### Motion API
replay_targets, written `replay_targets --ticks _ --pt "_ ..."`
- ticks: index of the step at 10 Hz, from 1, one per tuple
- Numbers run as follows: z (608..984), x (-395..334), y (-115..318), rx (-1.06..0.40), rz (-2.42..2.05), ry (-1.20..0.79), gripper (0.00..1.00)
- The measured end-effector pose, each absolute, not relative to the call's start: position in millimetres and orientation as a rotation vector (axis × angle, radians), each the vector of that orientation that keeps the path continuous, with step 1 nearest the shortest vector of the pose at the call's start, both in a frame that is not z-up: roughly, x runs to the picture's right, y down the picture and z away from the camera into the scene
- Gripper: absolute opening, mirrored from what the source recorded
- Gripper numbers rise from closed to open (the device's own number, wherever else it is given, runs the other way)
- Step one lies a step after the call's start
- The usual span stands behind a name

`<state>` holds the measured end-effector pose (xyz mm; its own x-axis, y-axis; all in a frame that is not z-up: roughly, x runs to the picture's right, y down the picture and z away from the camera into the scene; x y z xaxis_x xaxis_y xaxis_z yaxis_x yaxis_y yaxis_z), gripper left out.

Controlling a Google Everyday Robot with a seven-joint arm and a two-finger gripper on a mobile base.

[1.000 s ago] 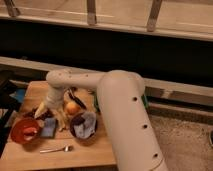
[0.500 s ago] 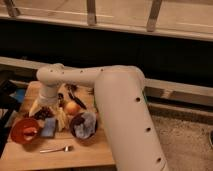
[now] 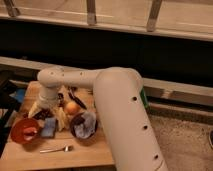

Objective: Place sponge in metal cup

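Observation:
A blue sponge (image 3: 48, 127) lies on the wooden table (image 3: 95, 152), next to a red bowl (image 3: 24, 131). The metal cup (image 3: 83, 125) stands just right of the sponge, dark with a bluish inside. My gripper (image 3: 47, 116) hangs from the white arm (image 3: 115, 100) directly above the sponge. Its pale fingers (image 3: 34, 109) are spread open to either side, with nothing held. An orange round object (image 3: 72, 108) sits between the gripper and the cup.
A metal spoon (image 3: 55, 148) lies near the table's front edge. Black utensils (image 3: 75, 97) lie behind the orange object. A dark wall with a railing runs behind the table. Speckled floor is at the right.
The arm's end has risen a little, still over the blue sponge. The objects on the table have not moved.

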<state>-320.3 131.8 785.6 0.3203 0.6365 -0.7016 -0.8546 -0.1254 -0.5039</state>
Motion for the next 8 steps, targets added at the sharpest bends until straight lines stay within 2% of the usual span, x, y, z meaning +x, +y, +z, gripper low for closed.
replay_targets --ticks 5,8 --pt "800 -316 139 -1.184 1.342 0.231 0.80" --pt "796 -317 139 -1.186 1.339 0.221 0.80"
